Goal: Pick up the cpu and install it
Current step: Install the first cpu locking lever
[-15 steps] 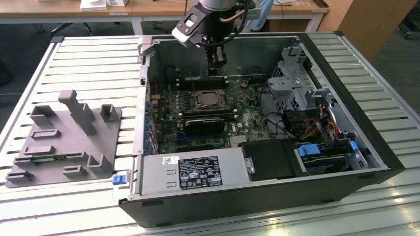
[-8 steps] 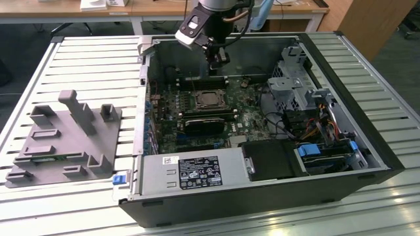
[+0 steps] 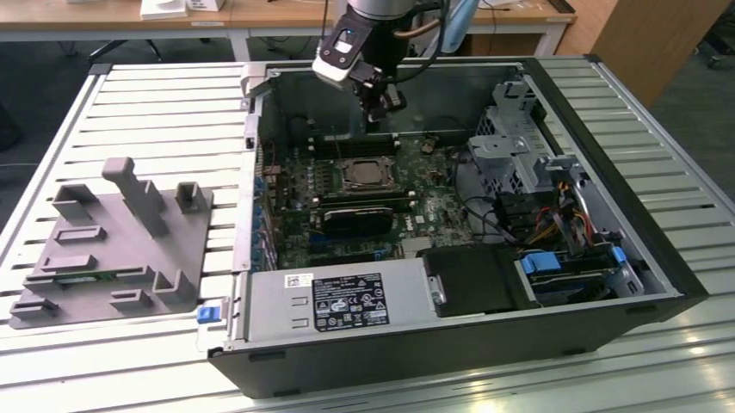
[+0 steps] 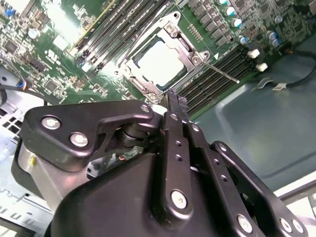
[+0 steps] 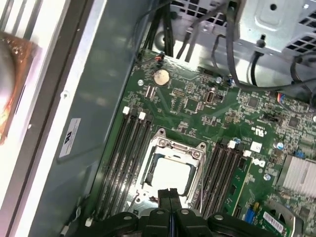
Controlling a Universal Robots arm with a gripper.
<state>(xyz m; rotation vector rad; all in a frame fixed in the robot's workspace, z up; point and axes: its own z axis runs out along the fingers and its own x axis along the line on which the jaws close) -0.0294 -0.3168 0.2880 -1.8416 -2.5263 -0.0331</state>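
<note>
Hanging the gripper (image 5: 170,195) right over the green motherboard (image 5: 197,108), fingers pinched shut, holding nothing. Seeing the cpu (image 5: 170,173) lying flat inside its socket frame (image 5: 180,144), snug there so it fits the board.

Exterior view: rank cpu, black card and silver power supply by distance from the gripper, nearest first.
1. cpu: nearest, just in front of the gripper.
2. black card: next, on the cpu's near side.
3. silver power supply: farthest, along the case front wall.
</note>
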